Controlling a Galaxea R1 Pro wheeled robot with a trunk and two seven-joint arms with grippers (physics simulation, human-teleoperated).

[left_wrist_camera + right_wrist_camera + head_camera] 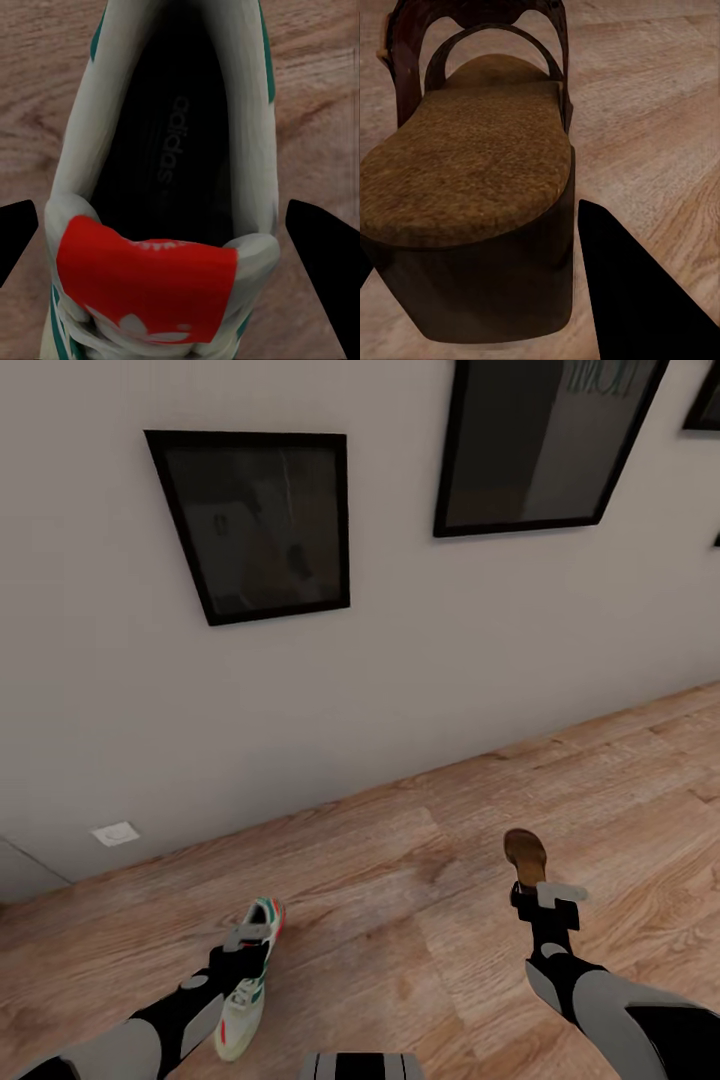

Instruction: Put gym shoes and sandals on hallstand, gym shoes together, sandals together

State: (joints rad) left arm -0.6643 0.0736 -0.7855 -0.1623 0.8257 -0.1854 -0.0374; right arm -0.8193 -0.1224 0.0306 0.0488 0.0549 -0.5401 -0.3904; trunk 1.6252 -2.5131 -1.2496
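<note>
Left gripper (247, 942) spread apart, straddling gym shoe (250, 980) from above on corridor floor (400, 860) — long axis running ahead between the fingers. Right gripper (547, 900) at heel of sandal (525, 855), one finger (637, 292) beside it — spread unclear. Each arm nearest its own shoe.

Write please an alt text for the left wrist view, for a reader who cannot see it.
A white gym shoe with a red tongue and teal trim is seen from above, lying on the wood-plank floor. The left gripper is open, one dark fingertip on each side of the shoe.
</note>
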